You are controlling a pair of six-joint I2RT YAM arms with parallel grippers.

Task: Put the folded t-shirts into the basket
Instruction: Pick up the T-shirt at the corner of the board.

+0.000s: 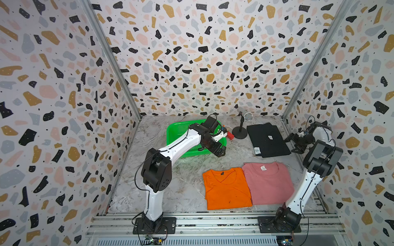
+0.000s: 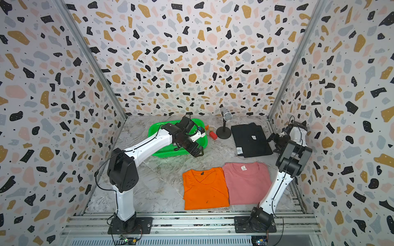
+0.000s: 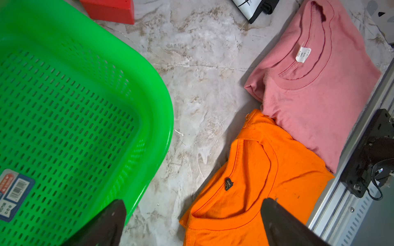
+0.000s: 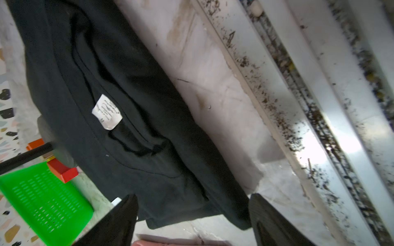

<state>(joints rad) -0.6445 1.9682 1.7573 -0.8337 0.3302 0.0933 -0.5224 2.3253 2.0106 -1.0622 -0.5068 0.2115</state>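
Note:
The green basket (image 1: 177,133) (image 2: 155,133) stands at the back left of the marble table, and a label with a barcode lies on the part of its floor that shows. The orange t-shirt (image 1: 226,189) (image 2: 204,189) and the pink t-shirt (image 1: 268,183) (image 2: 247,183) lie flat side by side at the front. At the back right lies the black t-shirt (image 1: 266,138) (image 2: 249,138). My left gripper (image 1: 221,152) (image 3: 191,223) hangs open over the basket's (image 3: 74,106) near right corner, above bare table beside the orange shirt (image 3: 255,170). My right gripper (image 1: 292,142) (image 4: 191,217) is open above the black shirt's (image 4: 128,85) right edge, holding nothing.
A microphone on a round stand (image 1: 241,130) and a red block (image 1: 230,135) sit between the basket and the black shirt. A white paper tag (image 1: 257,150) lies on the black shirt's near left corner. Metal rails (image 1: 213,223) run along the front and right edges.

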